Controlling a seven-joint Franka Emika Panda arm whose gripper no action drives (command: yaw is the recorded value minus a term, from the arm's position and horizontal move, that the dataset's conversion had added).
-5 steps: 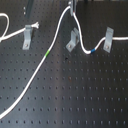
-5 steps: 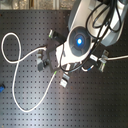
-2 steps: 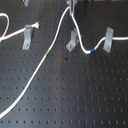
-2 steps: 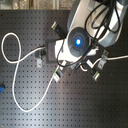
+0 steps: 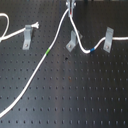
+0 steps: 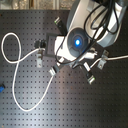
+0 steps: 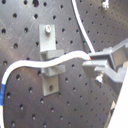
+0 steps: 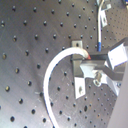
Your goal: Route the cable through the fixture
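Observation:
The cable [image 5: 36,75] is a thin white cord with a green band [image 5: 47,51] and a blue band [image 5: 93,50]. In the first exterior view it rises from the table to my gripper [image 5: 73,8] at the top. From there it drops past the middle fixture [image 5: 73,41], over the blue band, to the right fixture [image 5: 107,39]. In the first wrist view my gripper [image 7: 94,63] is shut on the cable [image 7: 30,64], which lies across a grey fixture [image 7: 50,57]. The second wrist view shows the cable [image 8: 50,75] looping from the gripper [image 8: 95,70] beside that fixture [image 8: 80,80].
The cable's frayed end [image 5: 35,26] lies by the left fixture [image 5: 27,36]. The black perforated board [image 5: 85,95] carries everything. In the second exterior view the arm's body [image 6: 80,40] covers the middle fixtures, and the cable [image 6: 15,75] loops on the second exterior view's left.
The gripper has shifted only slightly, still holding the cable near the middle fixture. The cable's lie on the board looks the same.

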